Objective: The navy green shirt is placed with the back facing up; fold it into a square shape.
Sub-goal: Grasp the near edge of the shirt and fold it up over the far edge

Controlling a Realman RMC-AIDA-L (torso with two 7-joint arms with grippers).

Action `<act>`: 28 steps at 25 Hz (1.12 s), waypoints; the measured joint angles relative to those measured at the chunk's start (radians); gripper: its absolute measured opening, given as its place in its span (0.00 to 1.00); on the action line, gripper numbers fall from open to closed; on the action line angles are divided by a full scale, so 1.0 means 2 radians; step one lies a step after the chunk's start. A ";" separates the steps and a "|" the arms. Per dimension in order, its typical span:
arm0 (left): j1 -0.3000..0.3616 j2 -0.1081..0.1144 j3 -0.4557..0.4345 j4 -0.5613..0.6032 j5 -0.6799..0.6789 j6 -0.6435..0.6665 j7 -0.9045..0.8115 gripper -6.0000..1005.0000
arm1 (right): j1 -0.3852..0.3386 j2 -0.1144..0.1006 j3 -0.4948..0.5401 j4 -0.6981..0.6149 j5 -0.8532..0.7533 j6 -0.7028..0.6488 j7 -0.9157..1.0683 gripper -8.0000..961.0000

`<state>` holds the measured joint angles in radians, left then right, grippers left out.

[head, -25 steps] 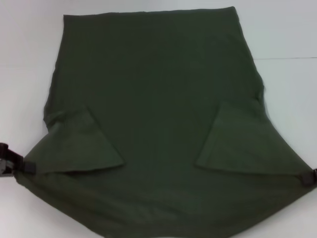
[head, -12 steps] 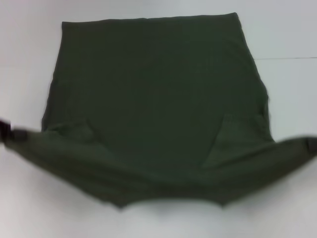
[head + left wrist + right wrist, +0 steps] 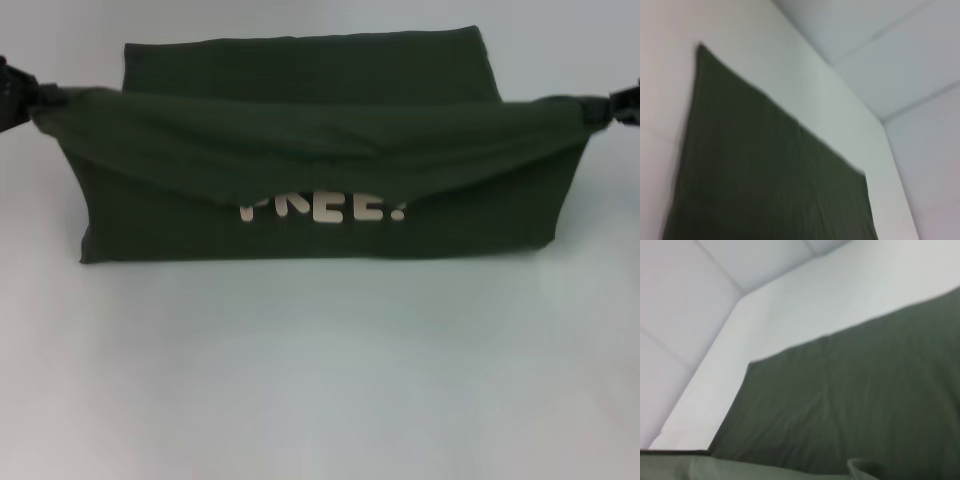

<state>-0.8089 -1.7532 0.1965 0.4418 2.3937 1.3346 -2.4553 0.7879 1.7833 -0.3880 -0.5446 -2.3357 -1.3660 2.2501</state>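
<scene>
The navy green shirt (image 3: pixel 320 150) lies across the far half of the white bench (image 3: pixel 320 380), with its near part lifted and stretched into a long band between the two claws. The left claw (image 3: pixel 22 95) sits at the left edge of the head view, pinching the left end of that band; the right claw (image 3: pixel 612 106) sits at the right edge, pinching the other end. Both ends of the cloth are bunched into tight points where they are gripped, and the band sags a little in the middle. Beneath the sagging edge, white block lettering (image 3: pixel 322 209) shows on the cloth — only the lower parts of the letters are visible, the tops being covered by the raised band. Behind the band, the flat far part of the shirt reaches toward the back of the bench with a straight far edge. The left wrist view shows flat dark cloth (image 3: pixel 765 175) on the bench, and the right wrist view shows the same cloth (image 3: pixel 850 405) — neither shows its own fingers.
</scene>
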 joint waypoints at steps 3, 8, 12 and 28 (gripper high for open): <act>-0.002 -0.021 0.000 -0.004 -0.025 -0.048 0.022 0.15 | 0.012 0.009 -0.002 0.015 0.005 0.047 -0.010 0.02; -0.003 -0.052 0.000 -0.013 -0.072 -0.121 0.078 0.15 | 0.031 0.038 -0.013 0.033 0.011 0.147 -0.039 0.03; -0.003 -0.065 0.000 -0.028 -0.103 -0.166 0.122 0.15 | 0.044 0.066 -0.020 0.035 0.018 0.222 -0.071 0.03; -0.006 -0.084 0.002 -0.057 -0.126 -0.209 0.179 0.16 | 0.063 0.098 -0.097 0.065 0.025 0.377 -0.102 0.11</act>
<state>-0.8218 -1.9204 0.2001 0.3286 2.1419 0.9169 -2.0966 0.9142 1.9784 -0.5813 -0.4138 -2.2848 -0.6124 2.0469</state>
